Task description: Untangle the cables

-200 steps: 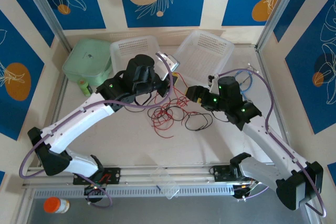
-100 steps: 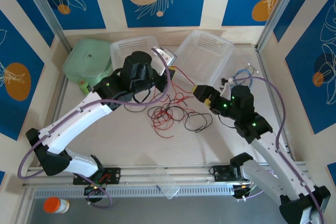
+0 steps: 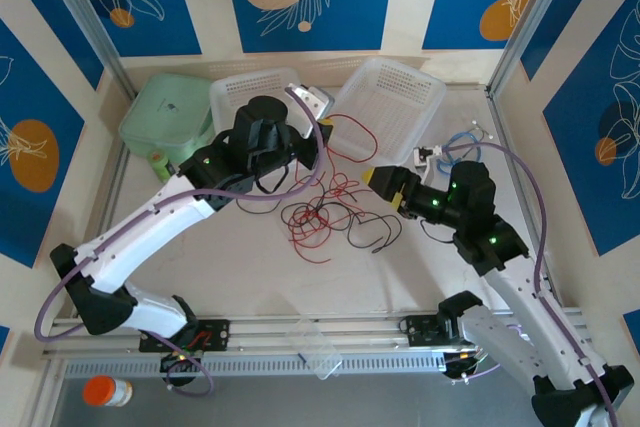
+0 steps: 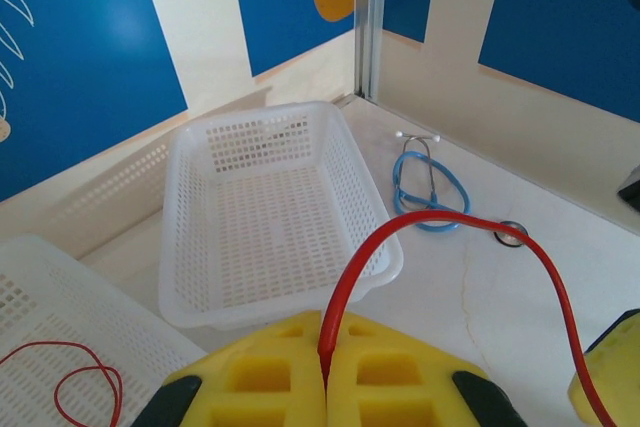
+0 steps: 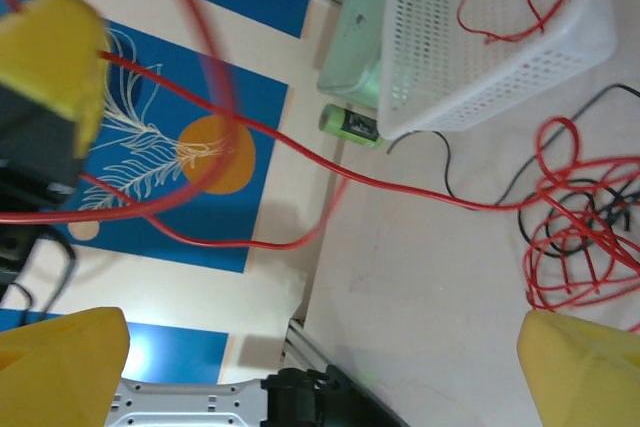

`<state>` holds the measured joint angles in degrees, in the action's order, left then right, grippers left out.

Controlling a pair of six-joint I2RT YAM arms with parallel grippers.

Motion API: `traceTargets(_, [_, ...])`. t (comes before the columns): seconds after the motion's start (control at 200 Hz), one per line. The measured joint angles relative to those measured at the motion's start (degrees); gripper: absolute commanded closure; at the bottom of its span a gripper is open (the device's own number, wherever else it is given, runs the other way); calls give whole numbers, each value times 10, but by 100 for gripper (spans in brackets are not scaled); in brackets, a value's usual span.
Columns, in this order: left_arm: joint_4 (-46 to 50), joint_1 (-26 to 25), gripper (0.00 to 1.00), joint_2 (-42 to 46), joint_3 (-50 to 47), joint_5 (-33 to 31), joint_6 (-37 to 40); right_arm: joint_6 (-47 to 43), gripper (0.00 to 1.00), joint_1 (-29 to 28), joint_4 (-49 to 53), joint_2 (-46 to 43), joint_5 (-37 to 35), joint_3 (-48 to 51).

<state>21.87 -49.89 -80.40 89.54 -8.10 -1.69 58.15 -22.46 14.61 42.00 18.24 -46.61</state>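
The left tool [image 4: 325, 362] is clenching a red cable [image 4: 338, 295] above the desk [image 3: 250, 247]; the right tool [image 3: 386, 180] is gaping wide, released, beside the tangled cables [image 3: 330, 217].

Cables [image 3: 322, 215] red, black; baskets [image 3: 395, 97] white, perforated; box [image 3: 165, 115] pale green; walls [image 3: 300, 2] blue, orange discs, white leaves.

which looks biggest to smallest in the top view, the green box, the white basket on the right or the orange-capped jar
1. white basket on the right
2. green box, somewhat smaller
3. orange-capped jar, by far the smallest
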Motion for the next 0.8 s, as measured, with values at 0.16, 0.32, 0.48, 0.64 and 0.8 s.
traceTargets(0.16, [0, 0, 100, -9, -2, -2, 0, 4, 10, 3, 45, 0, -27, -47])
traceTargets(0.32, [8, 0, 100, -13, 13, -2, 0, 58, 18, 26, 73, -6, -76, -14])
traceTargets(0.48, [13, 0, 100, -9, 29, -1, -5, 140, 23, 55, 41, 8, -93, 82])
traceTargets(0.64, [17, 0, 100, -1, 29, 1, -12, 184, 27, 56, -10, 87, -91, 90])
traceTargets(0.8, [17, 0, 100, 1, 29, 5, -15, 205, 32, 43, -46, 156, -92, 57])
